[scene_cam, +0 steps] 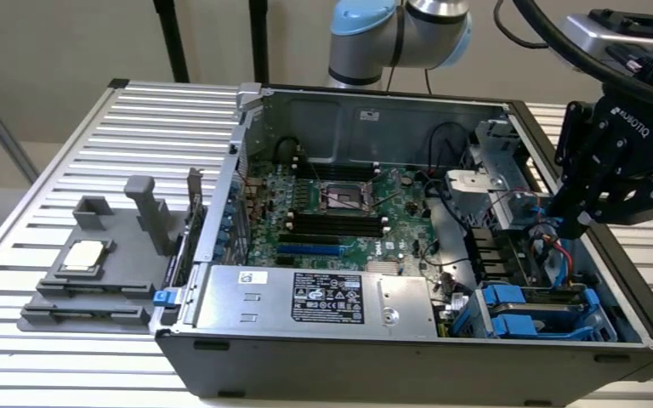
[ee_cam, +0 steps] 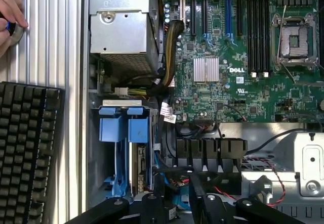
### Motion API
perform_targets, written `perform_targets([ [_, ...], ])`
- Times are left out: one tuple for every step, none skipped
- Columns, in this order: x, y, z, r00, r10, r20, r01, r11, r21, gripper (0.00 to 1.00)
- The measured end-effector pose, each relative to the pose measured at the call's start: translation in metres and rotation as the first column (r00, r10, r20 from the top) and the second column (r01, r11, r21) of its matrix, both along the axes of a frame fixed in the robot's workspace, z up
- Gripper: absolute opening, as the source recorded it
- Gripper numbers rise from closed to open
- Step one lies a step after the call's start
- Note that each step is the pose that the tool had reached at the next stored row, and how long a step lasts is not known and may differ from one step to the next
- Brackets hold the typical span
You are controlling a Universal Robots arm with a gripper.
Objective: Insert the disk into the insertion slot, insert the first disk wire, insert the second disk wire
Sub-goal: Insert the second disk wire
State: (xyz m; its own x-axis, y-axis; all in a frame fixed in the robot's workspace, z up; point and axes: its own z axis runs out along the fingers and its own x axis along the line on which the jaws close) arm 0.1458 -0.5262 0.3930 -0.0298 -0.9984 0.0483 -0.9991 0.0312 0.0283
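- The disk (ee_cam: 138,158) is seen seated in the insertion slot (scene_cam: 483,310), with its blue carrier tabs sticking out. That's the case corner just beside the power supply (scene_cam: 315,297).
- Thin red and blue wires (scene_cam: 563,255) are strung close to the slot, along the case wall.
- The gripper (scene_cam: 576,228) is lowered into the case right by those wires. Whether anything's gripped can't be told, tbh.
- The motherboard (scene_cam: 338,212) is spread across the case floor.
- Outside the case, a grey fixture block (scene_cam: 99,263) is parked on the slatted table (scene_cam: 133,127) at the exterior view's left.
- A black keyboard (ee_cam: 25,148) and a person's hand (ee_cam: 10,6) are caught in the wrist view.
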Motion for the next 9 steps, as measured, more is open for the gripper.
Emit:
perform_targets([
  [0.0000,0.0000,0.0003,1.0000,0.000,0.0000,0.000,1.0000,-0.0026,0.33],
  [0.0000,0.0000,0.0011,1.0000,0.000,-0.0001,0.000,1.0000,-0.0055,0.33],
  [0.0000,0.0000,0.0021,1.0000,0.000,0.0000,0.000,1.0000,-0.0082,0.33],
  [0.0000,0.0000,0.0030,1.0000,0.000,0.0000,0.000,0.9999,-0.0107,0.33],
  [0.0000,0.0001,0.0036,1.0000,0.000,0.0000,0.000,0.9999,-0.0144,0.33],
  [0.0000,0.0001,0.0037,1.0000,0.000,0.0000,0.000,0.9998,-0.0198,0.33],
  [0.0000,0.0003,0.0037,1.0000,0.000,0.0000,0.000,0.9997,-0.0240,0.33],
  [0.0000,0.0006,0.0037,1.0000,0.000,0.0000,0.000,0.9996,-0.0275,0.33],
  [-0.0001,0.0012,0.0034,1.0000,0.000,0.0000,0.000,0.9995,-0.0307,0.33],
])
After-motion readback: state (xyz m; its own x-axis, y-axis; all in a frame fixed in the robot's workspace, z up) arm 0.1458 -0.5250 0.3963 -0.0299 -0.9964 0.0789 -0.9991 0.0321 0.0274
